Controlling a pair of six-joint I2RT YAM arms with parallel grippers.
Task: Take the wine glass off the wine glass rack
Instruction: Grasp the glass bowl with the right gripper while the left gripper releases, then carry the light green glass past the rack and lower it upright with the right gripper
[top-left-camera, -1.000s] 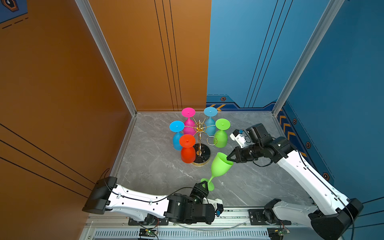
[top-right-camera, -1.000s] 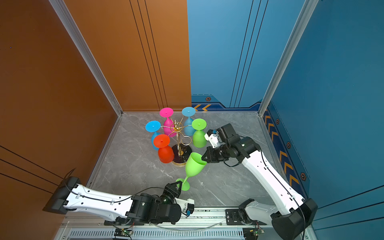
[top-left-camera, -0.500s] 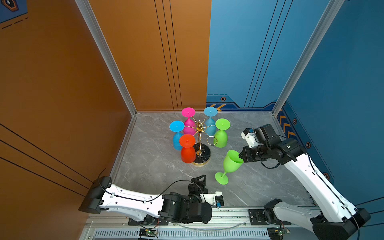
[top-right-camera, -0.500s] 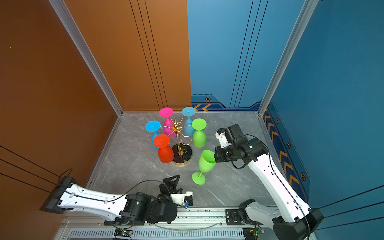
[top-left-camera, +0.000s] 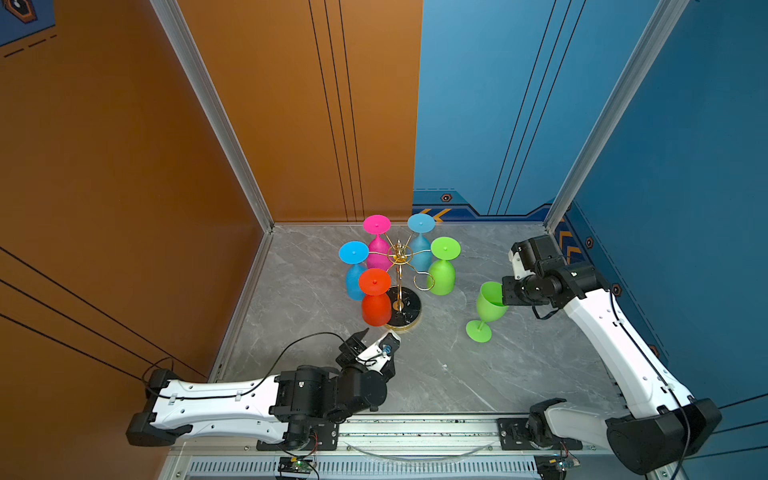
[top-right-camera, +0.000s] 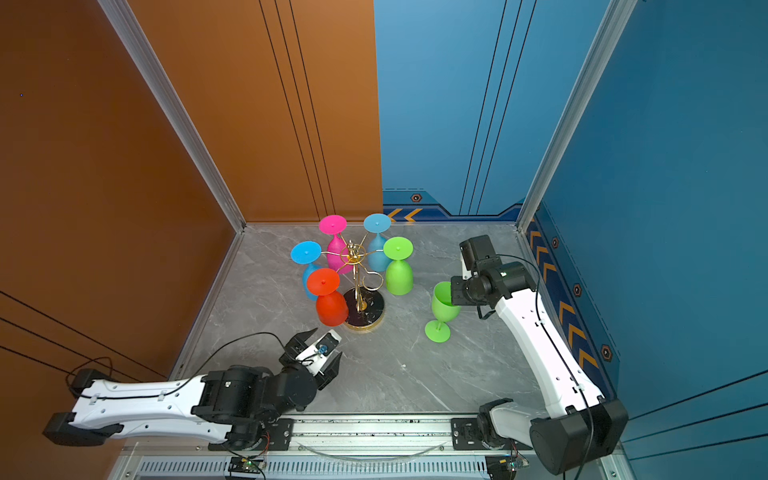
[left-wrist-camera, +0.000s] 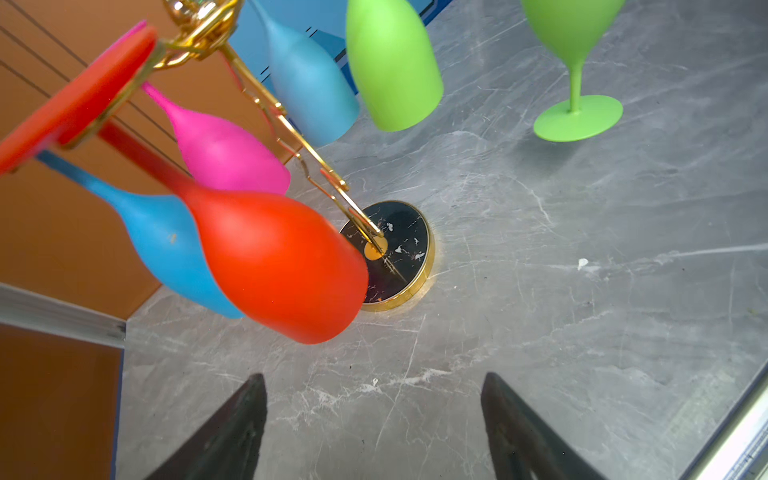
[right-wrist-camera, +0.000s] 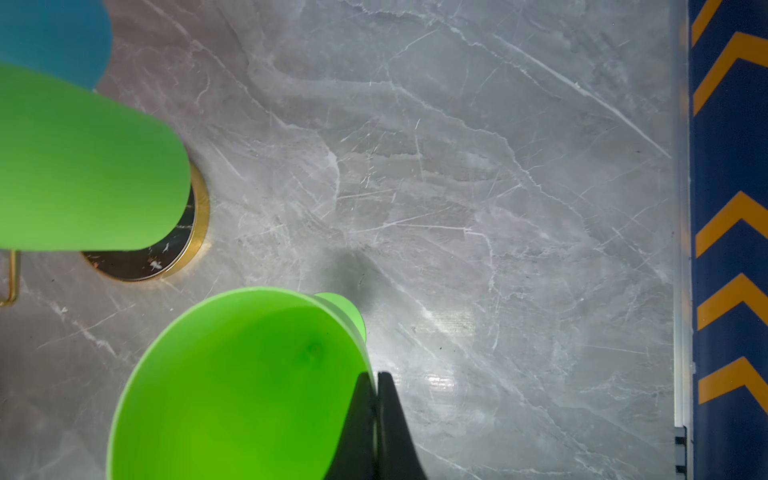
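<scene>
The wine glass rack (top-left-camera: 399, 270) is a gold wire stand on a round black base (left-wrist-camera: 399, 249), left of the table's middle. Several coloured glasses hang upside down from it. A green wine glass (top-left-camera: 489, 305) stands off the rack to its right, slightly tilted, with its foot (left-wrist-camera: 577, 118) on or just above the marble. My right gripper (right-wrist-camera: 376, 378) is shut on its rim, one finger inside the bowl and one outside; both top views show this grip (top-right-camera: 454, 297). My left gripper (left-wrist-camera: 374, 376) stands open and empty in front of the rack (top-right-camera: 326, 345).
A red glass (top-left-camera: 376, 305) hangs nearest my left gripper, and a green one (top-left-camera: 442, 276) hangs on the side toward the freed glass. Orange and blue walls close in the left, back and right. A metal rail (top-left-camera: 415, 428) runs along the front edge.
My right gripper has carried the green glass to the right and toward the back wall, away from the rack. My left gripper has opened, left the glass's foot and drawn back to the left.
</scene>
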